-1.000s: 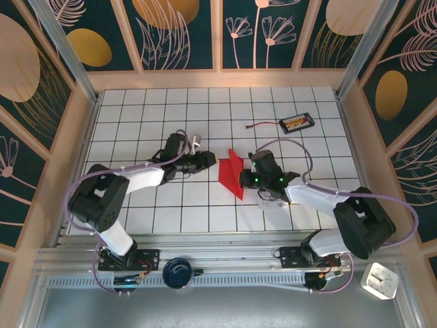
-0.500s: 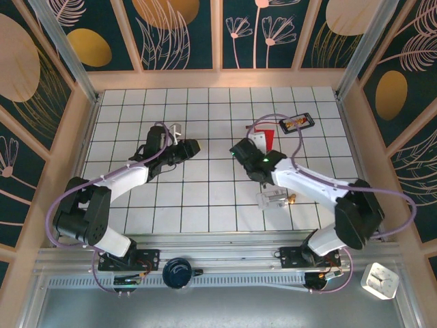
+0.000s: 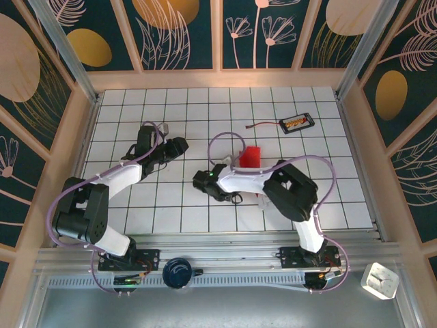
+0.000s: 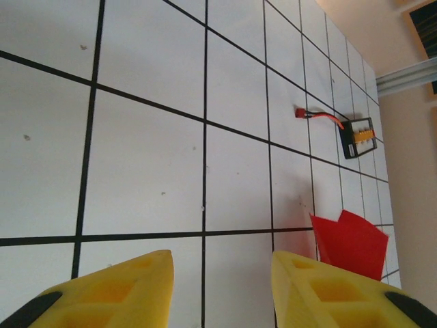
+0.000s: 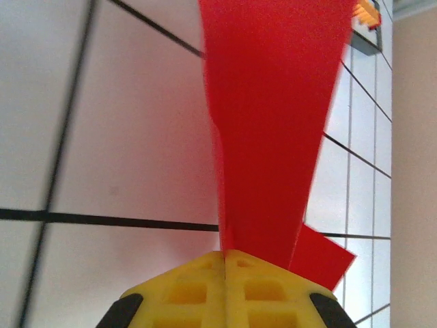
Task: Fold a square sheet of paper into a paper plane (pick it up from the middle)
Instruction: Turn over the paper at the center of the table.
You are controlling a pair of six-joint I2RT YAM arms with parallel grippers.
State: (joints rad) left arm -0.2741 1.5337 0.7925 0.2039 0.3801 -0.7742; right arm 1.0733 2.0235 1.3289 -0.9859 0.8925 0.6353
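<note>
Tiled table (image 3: 205, 109), with the red paper (image 5: 273, 123) held over its middle, short of the black tray (image 4: 360, 135). Right gripper (image 5: 225, 256) pinched shut on the paper's near end; left gripper (image 4: 220, 263) gaped empty. Best practice, probably: lay it flat before creasing.

in your right wrist view the folded red paper (image 5: 273, 116) runs off the top edge; from above the right arm (image 3: 256, 176) hides its near part, so you can't tell its shape.
</note>
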